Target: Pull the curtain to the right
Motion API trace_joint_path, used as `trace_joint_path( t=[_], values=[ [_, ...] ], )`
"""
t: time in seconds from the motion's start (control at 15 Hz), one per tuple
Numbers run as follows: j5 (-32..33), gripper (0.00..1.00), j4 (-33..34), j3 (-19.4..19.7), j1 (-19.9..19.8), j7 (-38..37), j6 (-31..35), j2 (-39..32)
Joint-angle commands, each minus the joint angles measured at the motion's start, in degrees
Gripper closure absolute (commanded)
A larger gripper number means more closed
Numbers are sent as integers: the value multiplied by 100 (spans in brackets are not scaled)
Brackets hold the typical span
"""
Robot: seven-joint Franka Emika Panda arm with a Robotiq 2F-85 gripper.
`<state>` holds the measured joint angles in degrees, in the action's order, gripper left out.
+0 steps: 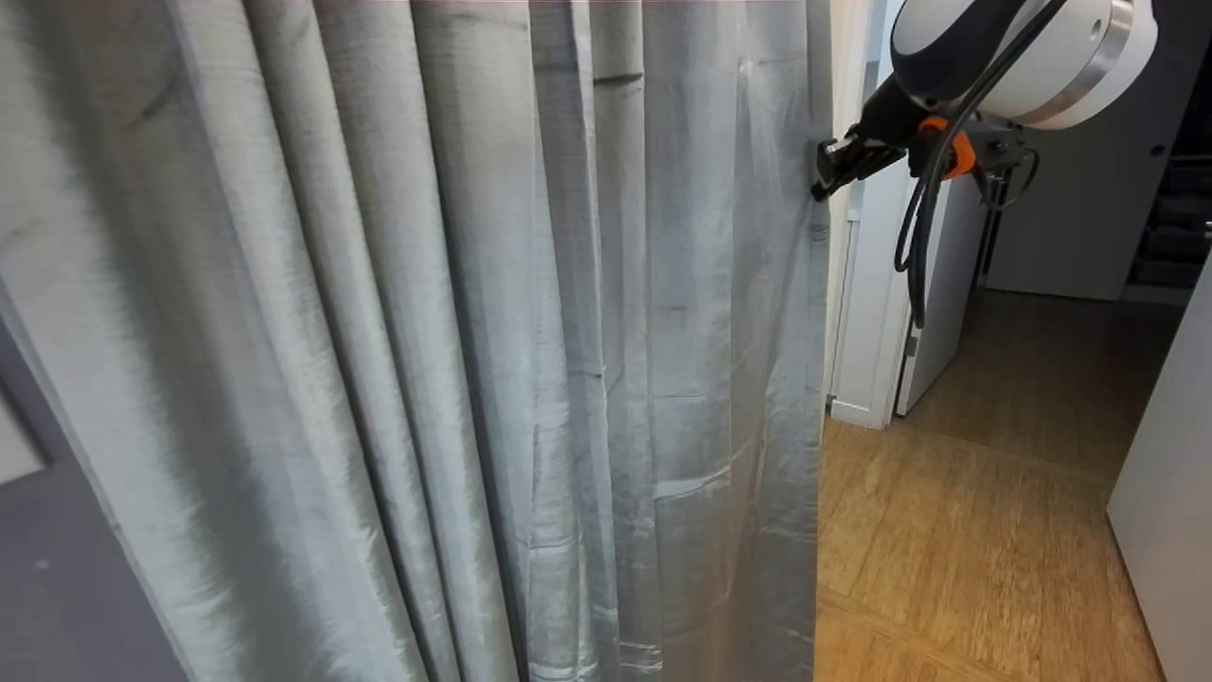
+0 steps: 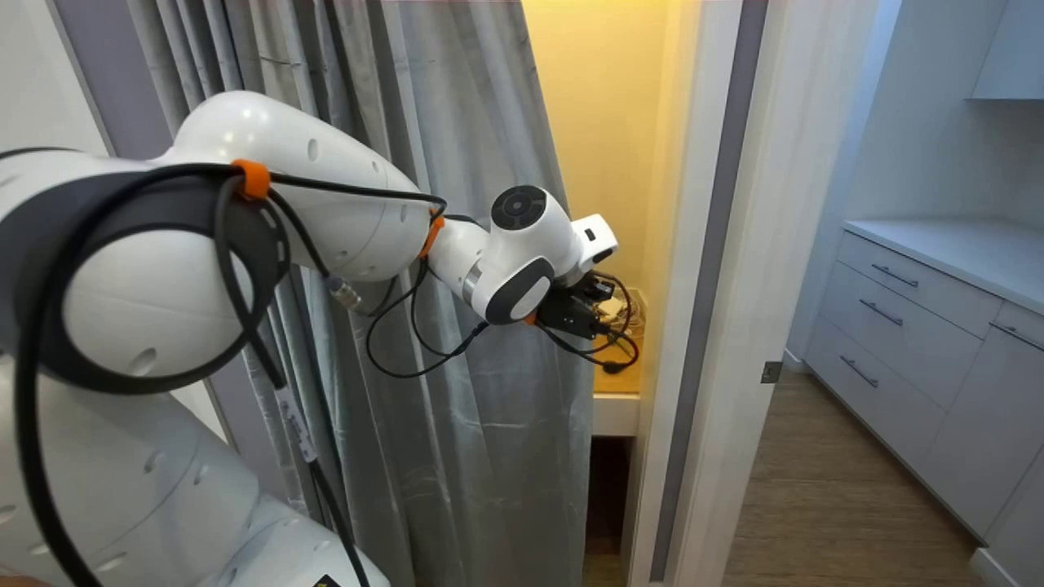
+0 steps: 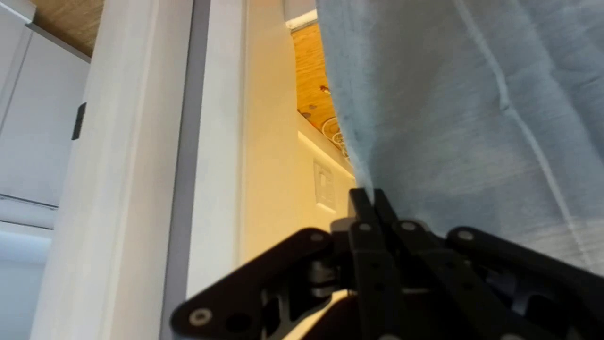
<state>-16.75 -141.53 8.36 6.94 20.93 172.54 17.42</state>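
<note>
Gripper [image 3: 371, 194] at lower centre of wrist view; jaws together, side edge of curtain [image 3: 467, 123] pinched at the tips. Curtain at upper right there, left and centre in both exterior views; white door frame [image 2: 783, 204] further right.

White arm [image 2: 359, 224] reaches from near left; gripper [image 2: 571, 311] at right edge of grey curtain [image 2: 506, 448]; drawers [image 2: 913, 326] far right.

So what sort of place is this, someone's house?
Probably a home, though I can't rule out an office. The signs are a long pleated curtain, a wood-look floor and, in an exterior view, pale drawers with slim handles.
</note>
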Motion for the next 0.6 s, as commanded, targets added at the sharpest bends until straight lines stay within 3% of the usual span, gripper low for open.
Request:
trace_joint_path(
  t=[0.0, 0.27, 0.53],
  values=[
    [173, 100, 458, -84, -611, -583, 12, -555],
    [454, 100, 941, 10, -1022, -1219, -58, -904],
    [818, 100, 1357, -131, -1526, -1961, -138, -1258]
  ],
)
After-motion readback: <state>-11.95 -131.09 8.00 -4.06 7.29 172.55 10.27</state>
